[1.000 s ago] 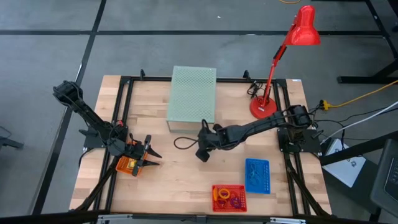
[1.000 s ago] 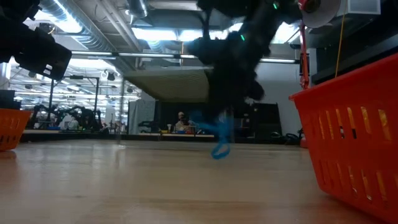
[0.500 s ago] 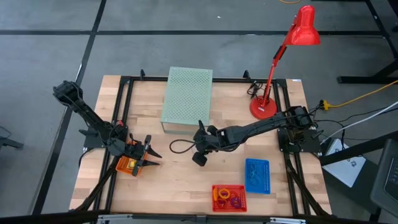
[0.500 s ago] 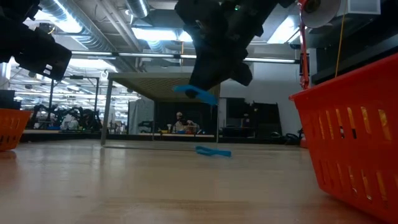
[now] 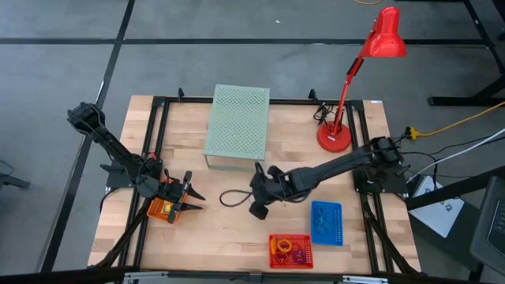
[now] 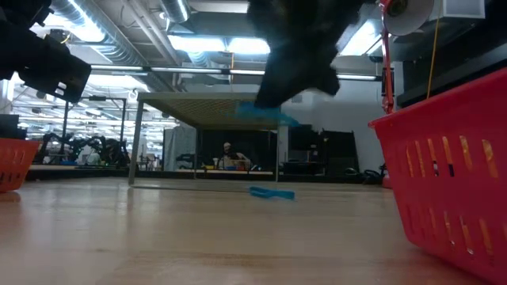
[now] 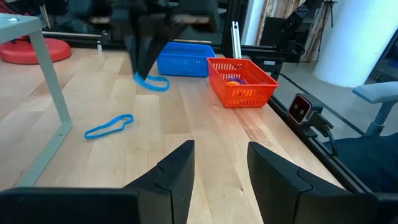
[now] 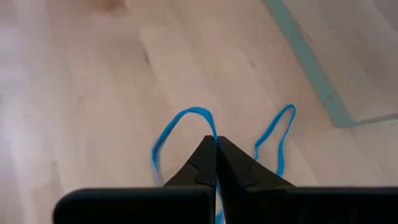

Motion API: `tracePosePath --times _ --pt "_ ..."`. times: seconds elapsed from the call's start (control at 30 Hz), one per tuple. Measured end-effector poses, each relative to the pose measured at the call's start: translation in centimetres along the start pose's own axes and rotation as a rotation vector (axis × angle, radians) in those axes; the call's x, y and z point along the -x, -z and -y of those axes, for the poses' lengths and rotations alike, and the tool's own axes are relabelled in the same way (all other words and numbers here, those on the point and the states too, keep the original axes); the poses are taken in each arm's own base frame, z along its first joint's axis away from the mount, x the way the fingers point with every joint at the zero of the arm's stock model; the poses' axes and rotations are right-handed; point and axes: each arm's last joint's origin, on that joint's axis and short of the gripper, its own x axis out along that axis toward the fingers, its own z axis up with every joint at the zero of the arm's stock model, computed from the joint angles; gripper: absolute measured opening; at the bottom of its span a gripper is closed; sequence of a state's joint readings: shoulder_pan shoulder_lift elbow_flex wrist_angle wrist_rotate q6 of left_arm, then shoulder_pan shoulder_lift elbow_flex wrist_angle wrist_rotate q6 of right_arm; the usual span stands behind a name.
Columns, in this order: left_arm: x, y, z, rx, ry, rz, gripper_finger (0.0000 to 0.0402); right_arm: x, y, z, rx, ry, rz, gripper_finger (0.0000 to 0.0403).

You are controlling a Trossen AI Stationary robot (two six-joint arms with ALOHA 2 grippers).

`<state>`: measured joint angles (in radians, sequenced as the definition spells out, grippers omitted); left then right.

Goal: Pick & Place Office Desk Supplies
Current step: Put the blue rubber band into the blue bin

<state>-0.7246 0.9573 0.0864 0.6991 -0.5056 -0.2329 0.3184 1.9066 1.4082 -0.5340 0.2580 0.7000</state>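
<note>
My right gripper [image 5: 255, 210] [image 8: 216, 142] hangs over the middle of the table, shut on a thin blue loop [image 8: 186, 115] [image 6: 268, 114]. A second blue loop [image 8: 278, 134] [image 7: 109, 126] [image 6: 272, 192] lies flat on the wood near a leg of the pale green box [image 5: 237, 126]. My left gripper [image 5: 189, 197] [image 7: 221, 168] waits open and empty at the table's left, beside a small orange basket [image 5: 162, 209]. Ring-shaped clips lie in the red basket [image 5: 290, 251] at the near edge. My right gripper pinches one end of the blue loop [image 8: 213, 132] between its two shut fingertips. It comes from above, slanting toward the table's left and near side. The loop sticks out ahead of the fingers, slack and lifted clear of the table.
A blue basket [image 5: 327, 222] sits just right of the right gripper, with the red basket nearer the near edge. The green box stands on legs at the far middle. The red desk lamp [image 5: 334, 138] stands at the far right. Bare wood [image 5: 213, 229] lies between the two arms.
My right gripper has risen and moved toward the near edge, staying shut. A second ago blue loops hung from it down to the table; one dropped off and now lies flat, while the other stays in the fingers, lifted clear. The green box has shifted slightly toward the table's left.
</note>
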Motion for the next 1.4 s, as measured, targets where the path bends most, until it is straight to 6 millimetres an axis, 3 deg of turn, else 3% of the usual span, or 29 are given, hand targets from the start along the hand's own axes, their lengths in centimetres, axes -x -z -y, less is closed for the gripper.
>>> tracePosePath --times 0.17,0.3,0.5,0.67,1.07,1.4 --pt "0.0 0.0 0.0 0.0 0.0 0.0 0.0143 3.5 1.5 -1.7 -0.015 0.019 0.053 0.0" --pt "0.0 0.0 0.0 0.0 -0.002 0.002 0.0143 6.2 3.8 -2.9 -0.062 0.068 0.054 0.0" --pt "0.0 0.0 0.0 -0.007 -0.006 0.002 0.0143 9.4 8.3 -2.9 -0.175 0.261 0.013 0.0" --pt "0.0 0.0 0.0 -0.007 -0.01 0.006 0.0143 11.1 10.9 -2.6 -0.256 0.373 -0.03 0.0" --pt "0.0 0.0 0.0 -0.011 -0.009 0.005 0.0143 10.9 16.8 -1.9 -0.415 0.478 -0.172 0.0" --pt "0.0 0.0 0.0 -0.017 -0.009 0.004 0.0143 10.2 18.5 -1.0 -0.443 0.525 -0.256 0.0"
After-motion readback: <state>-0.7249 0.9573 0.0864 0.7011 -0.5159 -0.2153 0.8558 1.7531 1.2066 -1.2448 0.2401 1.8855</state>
